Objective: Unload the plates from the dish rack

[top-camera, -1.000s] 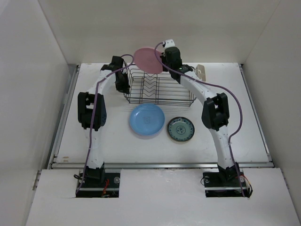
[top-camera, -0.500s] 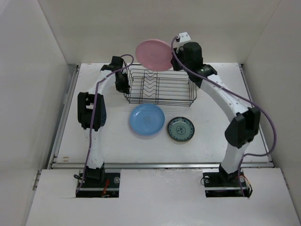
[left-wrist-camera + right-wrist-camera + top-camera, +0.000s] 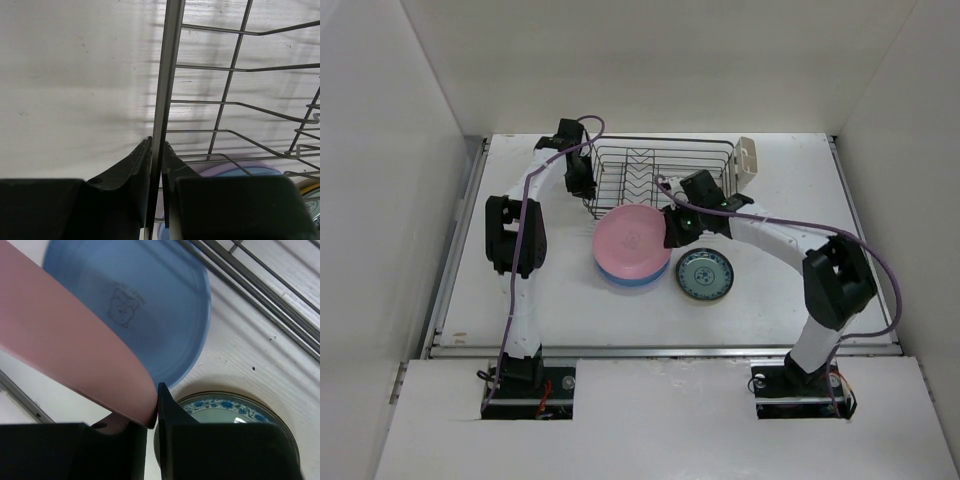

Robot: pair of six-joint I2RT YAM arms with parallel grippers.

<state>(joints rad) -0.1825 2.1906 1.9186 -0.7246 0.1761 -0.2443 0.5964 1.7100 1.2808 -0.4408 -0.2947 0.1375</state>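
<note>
The pink plate (image 3: 631, 239) hangs tilted just over the blue plate (image 3: 626, 280), and my right gripper (image 3: 672, 228) is shut on its right rim. In the right wrist view the jaws (image 3: 154, 411) pinch the pink plate (image 3: 75, 347) above the blue plate (image 3: 165, 310); I cannot tell whether the two plates touch. The teal patterned plate (image 3: 704, 274) lies to the right of them. The dish rack (image 3: 660, 178) stands behind, with no plates showing in it. My left gripper (image 3: 582, 181) is shut on the rack's left rim wire (image 3: 162, 100).
A beige cutlery holder (image 3: 748, 158) hangs on the rack's right end. Through the rack wires in the left wrist view I see a lavender edge (image 3: 220, 167) beside the blue one. White walls enclose the table on the left, back and right.
My right arm has carried the pink plate from high behind the rack forward and down over the blue plate. The left arm has stayed on the rack's rim.
</note>
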